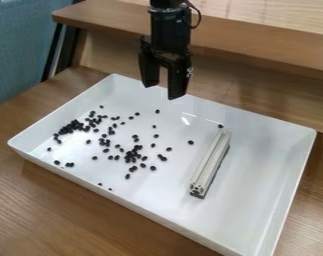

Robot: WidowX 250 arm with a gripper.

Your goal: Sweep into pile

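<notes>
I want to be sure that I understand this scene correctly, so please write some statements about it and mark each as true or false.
1. The white tray stands on a wooden table. True.
2. The pale bar lies inside the tray. True.
3. The gripper is holding the bar. False: its fingers are apart with nothing between them, and the bar lies away from them.
4. Small dark pieces cluster toward the tray's left corner in the picture. True.
5. All the dark pieces form one pile. False: many are scattered.

The bottom edge cuts off the tray [290, 195], the top edge the arm [170, 25], and clumped beans [71, 127] blur together
</notes>
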